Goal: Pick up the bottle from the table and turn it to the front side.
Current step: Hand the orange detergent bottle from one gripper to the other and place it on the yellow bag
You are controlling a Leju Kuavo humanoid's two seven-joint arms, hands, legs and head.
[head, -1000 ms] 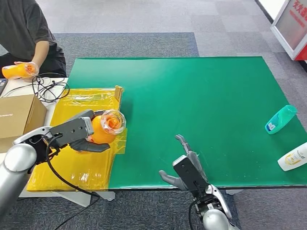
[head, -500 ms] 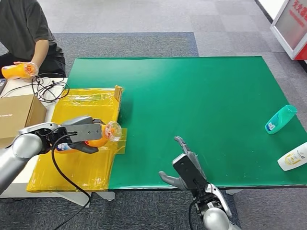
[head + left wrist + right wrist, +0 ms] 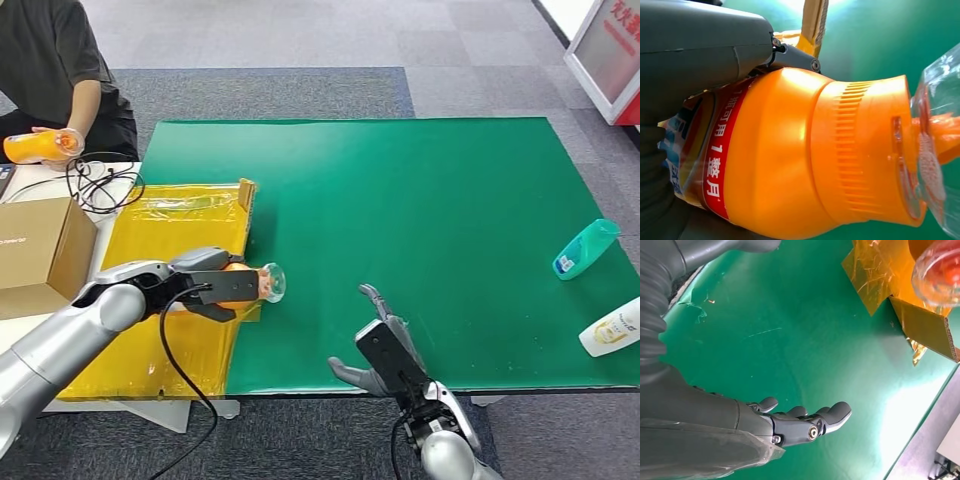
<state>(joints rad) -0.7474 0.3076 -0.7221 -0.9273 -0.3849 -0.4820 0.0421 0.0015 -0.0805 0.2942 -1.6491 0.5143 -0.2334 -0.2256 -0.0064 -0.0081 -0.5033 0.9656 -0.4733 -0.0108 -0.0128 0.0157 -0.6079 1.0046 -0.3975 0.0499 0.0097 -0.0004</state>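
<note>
Gripping the orange plastic bottle with the clear domed cap (image 3: 253,283), your left hand (image 3: 215,282) holds it lying sideways over the middle of the right edge of the yellow film-wrapped cardboard tray (image 3: 173,225), the cap poking out past the tray's edge over the green table mat (image 3: 423,200). In the left wrist view you see the fingers wrapped around the bottle's (image 3: 798,155) labelled body, red band with white characters facing the camera, ribbed orange shoulder and clear cap pointing away from the hand.

Your right hand (image 3: 381,345) sits well to the right of the tray, above the near edge of the mat, holding nothing, fingers stretched out and spread apart. The right wrist view shows those fingers (image 3: 806,422) extended over the mat.

Far from the tray, near the mat's right edge, lie a teal plastic bottle (image 3: 585,248) and, nearer you, a white bottle with a yellow label (image 3: 611,328). Left of the tray you have a brown cardboard box (image 3: 38,250) and a tangle of black cable (image 3: 102,182). Beyond those, a person in a dark shirt (image 3: 53,60) holds a second orange bottle (image 3: 41,146).
</note>
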